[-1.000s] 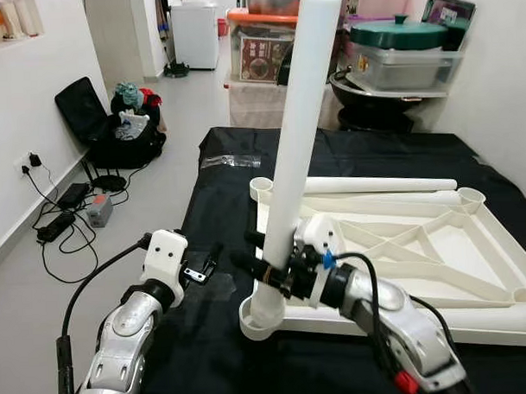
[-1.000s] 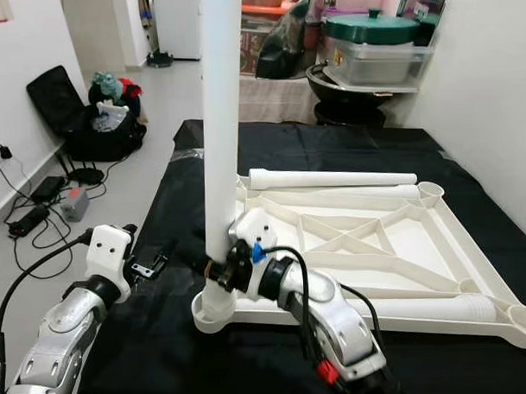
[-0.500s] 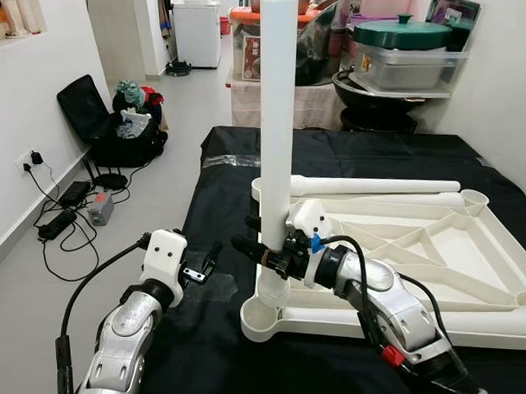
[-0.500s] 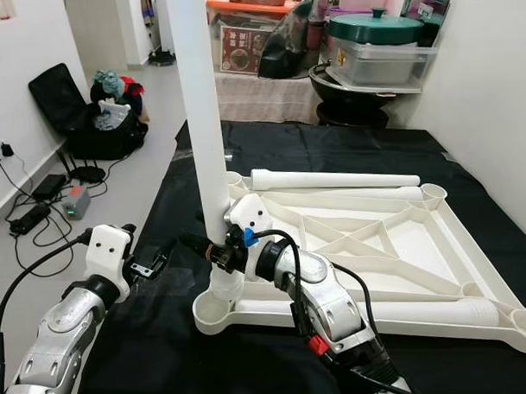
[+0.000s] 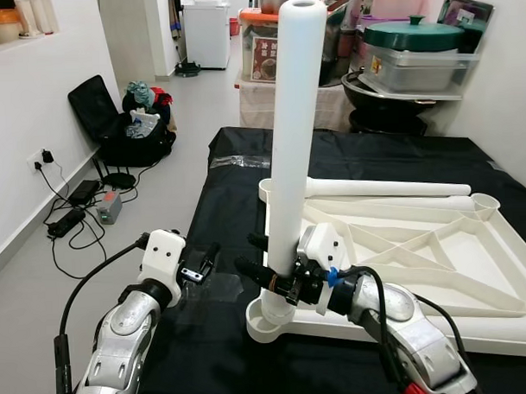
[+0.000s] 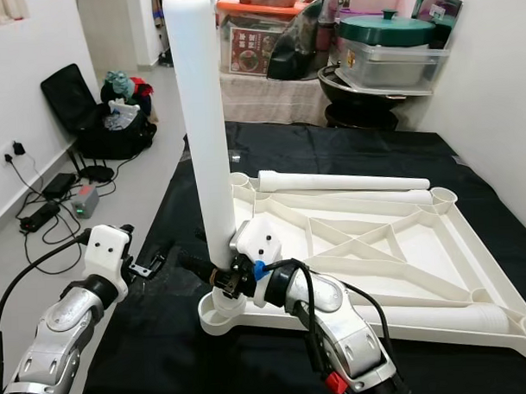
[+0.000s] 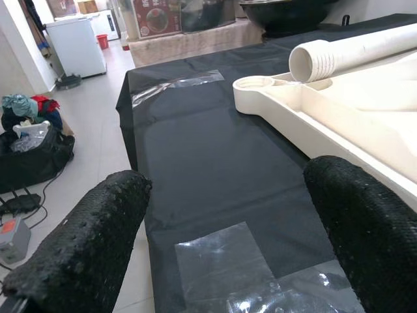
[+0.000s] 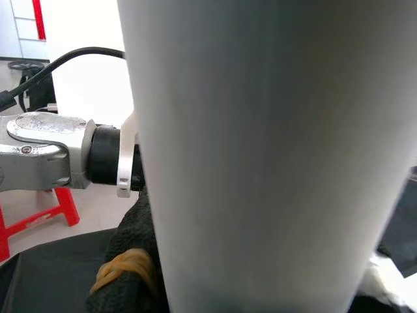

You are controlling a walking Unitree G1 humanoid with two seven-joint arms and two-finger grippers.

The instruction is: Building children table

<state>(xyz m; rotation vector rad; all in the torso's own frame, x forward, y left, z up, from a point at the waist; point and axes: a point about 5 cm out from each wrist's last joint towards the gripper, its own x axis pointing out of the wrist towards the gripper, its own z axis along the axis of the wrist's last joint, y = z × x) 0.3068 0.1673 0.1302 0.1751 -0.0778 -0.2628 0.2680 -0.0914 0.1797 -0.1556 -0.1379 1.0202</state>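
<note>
Tilted a moment ago, the white leg (image 5: 289, 144) is now held nearly upright by the right pincer (image 5: 270, 279) in the tabletop's (image 5: 438, 251) corner socket, on the black-covered counter (image 5: 219, 190). Beside it, the left pincer (image 7: 221, 235) is spread wide.

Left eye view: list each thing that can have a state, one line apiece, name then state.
Table leg: standing almost upright, lower end in the corner socket.
Tabletop: upside down on the black cloth, ribs facing up.
Spare legs: lying flat along the tabletop's far edge.
Right end effector: shut on the table leg near its base.
Left end effector: open, holding nothing, above the black cloth.
Green-lidded container: lid on.
</note>
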